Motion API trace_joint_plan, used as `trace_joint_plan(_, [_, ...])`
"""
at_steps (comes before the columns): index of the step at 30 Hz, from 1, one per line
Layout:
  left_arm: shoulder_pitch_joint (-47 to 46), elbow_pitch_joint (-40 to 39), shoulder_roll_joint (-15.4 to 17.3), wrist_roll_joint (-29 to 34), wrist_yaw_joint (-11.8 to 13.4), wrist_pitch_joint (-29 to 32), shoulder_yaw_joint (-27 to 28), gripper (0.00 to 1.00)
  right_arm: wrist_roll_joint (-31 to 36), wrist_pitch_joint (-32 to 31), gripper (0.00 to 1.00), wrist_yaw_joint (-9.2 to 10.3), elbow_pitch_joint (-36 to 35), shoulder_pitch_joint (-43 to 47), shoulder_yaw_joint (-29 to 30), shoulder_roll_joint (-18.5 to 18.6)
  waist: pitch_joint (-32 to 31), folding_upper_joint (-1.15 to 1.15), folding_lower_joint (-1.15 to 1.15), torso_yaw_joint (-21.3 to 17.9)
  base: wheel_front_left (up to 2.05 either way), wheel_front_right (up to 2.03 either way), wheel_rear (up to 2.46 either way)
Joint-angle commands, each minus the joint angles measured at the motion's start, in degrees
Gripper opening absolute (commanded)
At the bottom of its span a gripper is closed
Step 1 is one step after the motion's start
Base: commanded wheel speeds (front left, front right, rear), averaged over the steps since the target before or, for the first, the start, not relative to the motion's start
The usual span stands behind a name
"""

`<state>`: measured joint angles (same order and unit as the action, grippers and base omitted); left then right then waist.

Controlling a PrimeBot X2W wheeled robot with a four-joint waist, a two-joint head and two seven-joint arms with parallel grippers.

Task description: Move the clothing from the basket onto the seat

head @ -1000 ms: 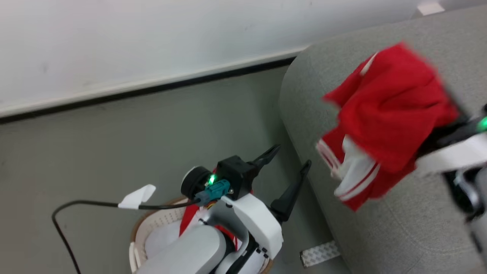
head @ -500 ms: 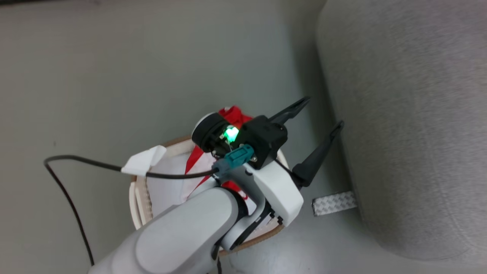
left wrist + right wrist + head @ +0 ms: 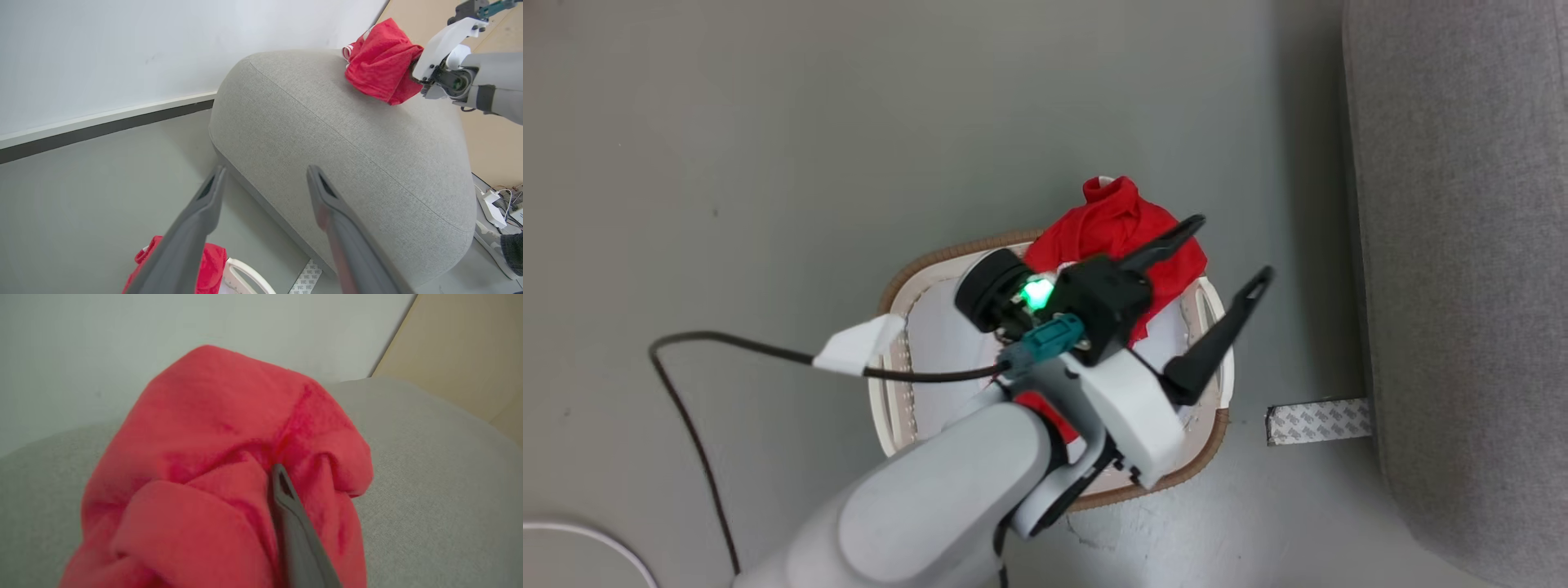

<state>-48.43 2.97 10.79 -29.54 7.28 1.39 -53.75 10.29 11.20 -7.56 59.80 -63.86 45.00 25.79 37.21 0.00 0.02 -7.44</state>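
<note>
My right gripper (image 3: 280, 477) rests with the clothing (image 3: 380, 61) on the far top of the seat (image 3: 347, 134). One dark finger is buried in the red folds and the other is hidden, so I cannot tell whether it is clamped on the cloth or slack. To do this drop well, I want the jaws fully apart before I lift. Then I pull straight back out of the folds, so the fabric does not snag and drag toward the rounded edge.

My left gripper (image 3: 1232, 247) hangs over the basket (image 3: 931, 261) with its fingers spread wide and nothing between them. The basket stands on the floor just left of the seat. In it, a second red piece (image 3: 1123, 229) is heaped at the far right, spilling over the far rim. More red shows under my forearm, on the pale lining (image 3: 939, 351). For the next pick, I judge the raised hump the best bite: close around that, not the lining.
</note>
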Motion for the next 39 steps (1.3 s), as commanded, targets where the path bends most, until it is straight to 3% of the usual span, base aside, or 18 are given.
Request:
trace_joint_plan(1, [1.1, 0.4, 0.8, -0.4, 0.2, -0.8, 0.4, 1.00, 1.8, 0.5, 1.00, 0.14, 0.5, 0.9, 0.7, -0.7, -0.9, 0.00, -0.02, -0.5, 0.00, 0.00, 0.00])
trace_joint_plan(4, [2.3, 1.3, 1.6, -1.4, 0.7, -1.3, 0.9, 1.00, 5.0, 1.9, 1.00, 0.14, 1.1, 2.4, 1.1, -3.4, -2.8, 0.00, -0.02, -1.8, 0.00, 0.00, 0.00])
trace_joint_plan(9, [5.6, 2.3, 2.8, -2.9, 1.7, -3.5, 2.6, 1.00, 6.6, 3.9, 1.00, 0.14, -0.3, 5.5, -3.7, -8.6, -8.2, 0.00, -0.02, -3.6, 0.00, 0.00, 0.00])
trace_joint_plan(17, [13.2, 4.1, 5.5, -6.5, 4.7, -9.3, 7.2, 1.00, -3.4, 3.9, 1.00, 0.14, -20.1, 20.4, -17.1, -16.2, -18.0, 0.00, -0.02, -4.1, 0.00, 0.00, 0.00])
trace_joint_plan(27, [23.6, 5.2, 8.7, -9.6, 8.0, -15.4, 12.6, 1.00, -11.3, 3.9, 1.00, 0.14, -38.0, 39.5, -30.1, -19.4, -27.4, 0.00, -0.02, -0.1, 0.00, 0.00, 0.00])
trace_joint_plan(34, [31.3, 5.8, 9.2, -8.8, 8.7, -16.5, 17.6, 1.00, -15.3, 3.9, 1.00, 0.14, -42.4, 48.1, -36.6, -21.0, -33.2, 0.00, -0.02, 2.8, 0.00, 0.00, 0.00])
trace_joint_plan(39, [37.4, 4.7, 8.0, -5.0, 8.0, -16.5, 24.7, 1.00, -16.6, 3.9, 1.00, 0.14, -42.5, 53.3, -39.8, -21.6, -36.8, 0.00, -0.02, 3.9, 0.00, 0.00, 0.00])
